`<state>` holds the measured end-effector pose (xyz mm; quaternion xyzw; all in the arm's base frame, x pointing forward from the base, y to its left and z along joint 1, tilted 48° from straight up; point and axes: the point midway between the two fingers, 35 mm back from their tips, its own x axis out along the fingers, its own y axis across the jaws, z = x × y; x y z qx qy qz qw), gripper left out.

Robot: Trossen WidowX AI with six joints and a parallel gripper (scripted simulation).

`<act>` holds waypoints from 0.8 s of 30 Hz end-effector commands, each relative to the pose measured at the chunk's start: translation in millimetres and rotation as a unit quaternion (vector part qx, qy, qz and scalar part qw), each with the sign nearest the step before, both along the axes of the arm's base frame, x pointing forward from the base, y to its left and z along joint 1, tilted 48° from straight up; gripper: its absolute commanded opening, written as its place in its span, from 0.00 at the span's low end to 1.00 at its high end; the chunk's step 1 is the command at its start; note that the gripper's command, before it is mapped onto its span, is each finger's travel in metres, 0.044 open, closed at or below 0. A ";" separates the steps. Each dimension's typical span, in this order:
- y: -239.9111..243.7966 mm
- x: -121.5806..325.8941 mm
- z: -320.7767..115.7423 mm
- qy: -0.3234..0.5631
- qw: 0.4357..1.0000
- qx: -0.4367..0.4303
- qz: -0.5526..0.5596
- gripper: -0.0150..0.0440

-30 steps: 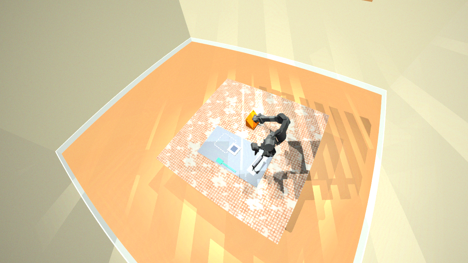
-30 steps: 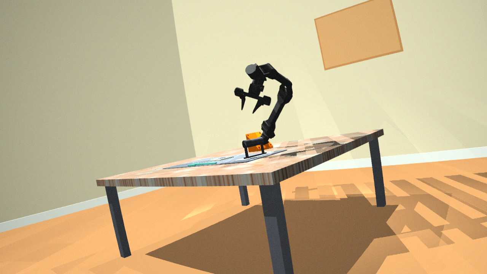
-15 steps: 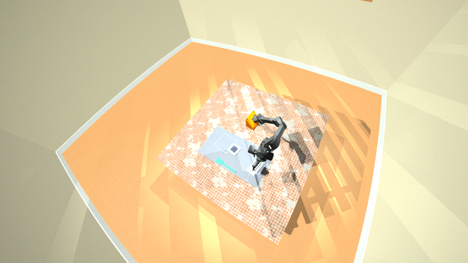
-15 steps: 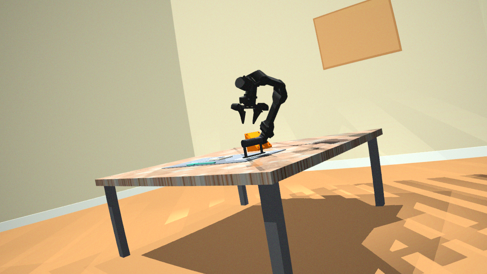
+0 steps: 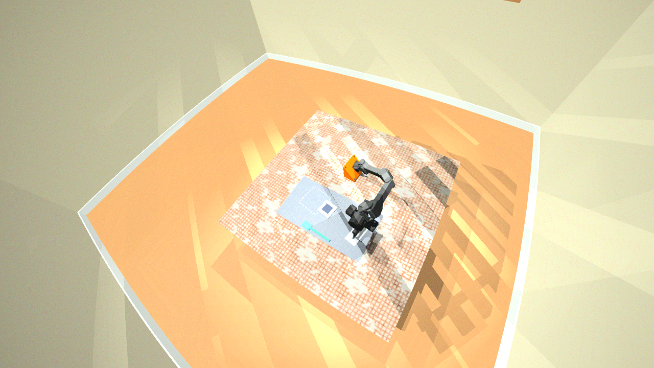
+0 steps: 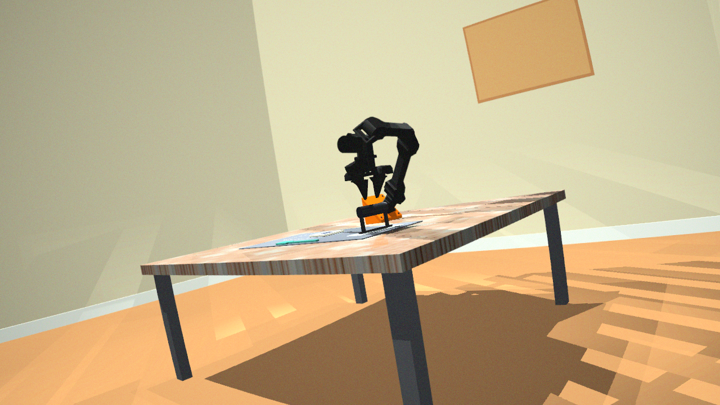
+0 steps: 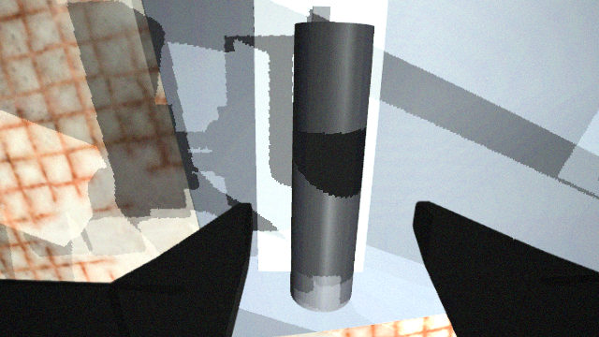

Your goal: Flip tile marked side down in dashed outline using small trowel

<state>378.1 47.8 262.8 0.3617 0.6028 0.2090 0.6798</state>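
Note:
The trowel [image 5: 351, 238] [image 6: 372, 210] [image 7: 334, 84], a white flat plate with a dark round bar handle raised on posts, stands at the mat's right end. My gripper [image 5: 363, 231] [image 6: 371, 197] [image 7: 332, 203] is open and empty, pointing down just above the handle; the handle runs lengthwise between the fingers in the wrist view. The tile [image 5: 327, 208] [image 6: 329, 233], white-rimmed with a dark blue square facing up, lies flat mid-mat beside the dashed outline [image 5: 314, 186]. In the top view the arm covers part of the trowel.
The blue-grey mat [image 5: 292, 194] [image 7: 468, 187] lies on the table [image 5: 274, 174] [image 6: 282, 266]. A turquoise flat-headed tool [image 5: 320, 233] [image 6: 297, 242] lies at its front edge. An orange block [image 5: 349, 173] [image 6: 371, 220] stands behind the mat by the arm's base.

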 end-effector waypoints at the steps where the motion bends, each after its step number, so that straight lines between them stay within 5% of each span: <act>1: 2.4 0.4 -2.0 0.017 1.000 0.009 -0.005 0.71; 24: 26.0 6.7 -22.6 0.024 1.000 0.009 0.007 0.71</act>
